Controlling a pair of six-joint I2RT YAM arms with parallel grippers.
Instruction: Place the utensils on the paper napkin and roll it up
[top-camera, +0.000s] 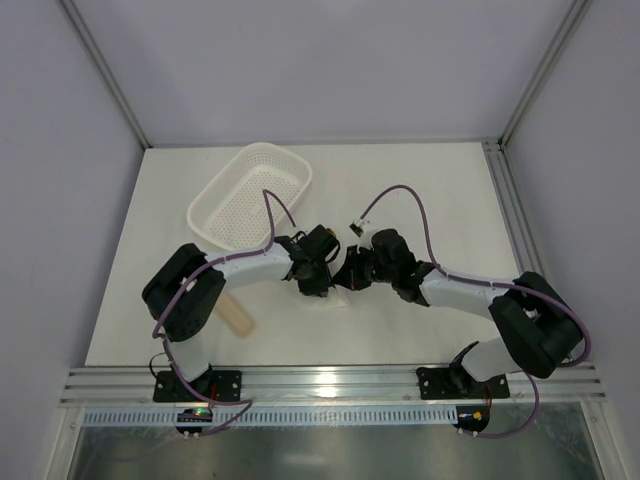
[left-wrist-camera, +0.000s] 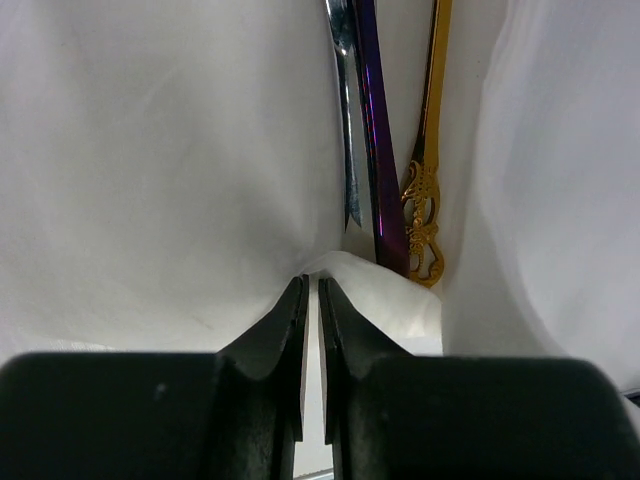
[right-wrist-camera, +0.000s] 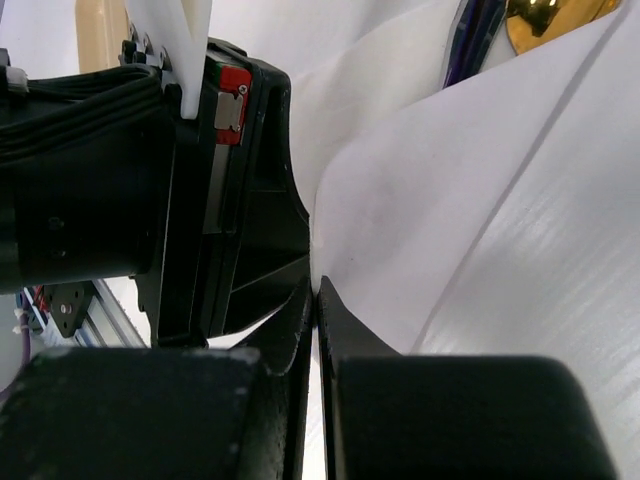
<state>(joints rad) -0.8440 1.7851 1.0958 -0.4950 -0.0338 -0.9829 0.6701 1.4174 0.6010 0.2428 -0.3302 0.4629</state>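
Observation:
The paper napkin (left-wrist-camera: 150, 150) is folded up around the utensils: a grey-silver spoon handle (left-wrist-camera: 347, 130), a dark purple fork handle (left-wrist-camera: 376, 160) and an ornate gold spoon handle (left-wrist-camera: 424, 200) lie side by side in the fold. My left gripper (left-wrist-camera: 311, 283) is shut on a raised edge of the napkin. In the right wrist view my right gripper (right-wrist-camera: 316, 287) pinches another napkin (right-wrist-camera: 480, 230) edge, close beside the left gripper's body. The gold bowl (right-wrist-camera: 545, 15) peeks out at the top. From above, both grippers (top-camera: 318, 282) (top-camera: 350, 280) meet over the napkin (top-camera: 335, 298).
A white perforated basket (top-camera: 250, 195) stands at the back left. A flat beige slab (top-camera: 238, 315) lies near the left arm's base. The two wrists are nearly touching at the table's middle. Cables loop above each arm.

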